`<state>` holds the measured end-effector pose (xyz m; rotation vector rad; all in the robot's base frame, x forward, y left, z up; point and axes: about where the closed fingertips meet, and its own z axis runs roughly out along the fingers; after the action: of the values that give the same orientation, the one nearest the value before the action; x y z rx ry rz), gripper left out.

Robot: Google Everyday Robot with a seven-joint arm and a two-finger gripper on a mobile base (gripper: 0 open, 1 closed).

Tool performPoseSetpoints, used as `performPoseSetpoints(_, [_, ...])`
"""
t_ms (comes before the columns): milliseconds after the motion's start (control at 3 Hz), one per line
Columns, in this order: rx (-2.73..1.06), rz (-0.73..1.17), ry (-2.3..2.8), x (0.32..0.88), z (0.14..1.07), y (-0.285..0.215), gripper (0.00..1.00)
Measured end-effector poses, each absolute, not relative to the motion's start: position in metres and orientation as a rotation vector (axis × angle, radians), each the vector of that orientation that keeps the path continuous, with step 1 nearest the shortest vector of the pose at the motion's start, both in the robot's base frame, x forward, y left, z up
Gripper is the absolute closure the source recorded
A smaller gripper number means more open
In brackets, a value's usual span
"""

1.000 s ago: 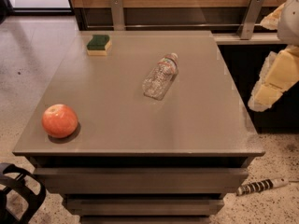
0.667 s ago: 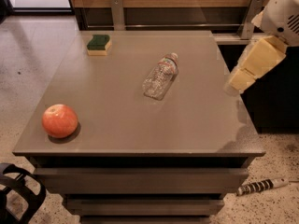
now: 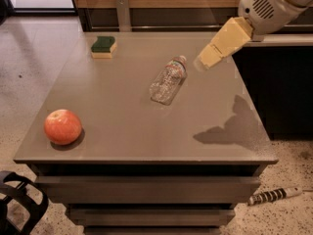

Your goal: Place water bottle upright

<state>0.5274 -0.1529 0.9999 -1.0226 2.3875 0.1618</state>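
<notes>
The water bottle is clear ribbed plastic and lies on its side near the middle of the grey table. Its capped end points to the far right. My gripper, tan on a white arm, hangs above the table just right of the bottle's cap end. It is apart from the bottle and holds nothing. Its shadow falls on the table's right front part.
A red apple sits at the table's front left. A green-and-yellow sponge lies at the far left. A dark counter stands to the right. A striped cable lies on the floor at the right, and a black object at the lower left.
My gripper has swung in from the table's right edge, leftward and farther back, to a spot close to the bottle's cap. The bottle, apple and sponge have not moved.
</notes>
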Motion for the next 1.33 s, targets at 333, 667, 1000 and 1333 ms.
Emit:
performPoseSetpoints(333, [-0.874, 0.134, 2.518, 0.559, 0.996, -0.144, 0.00])
performPoseSetpoints(667, [-0.711, 0.117, 2.693, 0.585, 0.986, -0.142, 0.00])
performPoseSetpoints(1000, [-0.478, 0.118, 2.843, 0.592, 0.977, -0.141, 0.00])
performPoseSetpoints(1333, [-0.344, 0.137, 2.851, 0.597, 0.978, -0.139, 0.00])
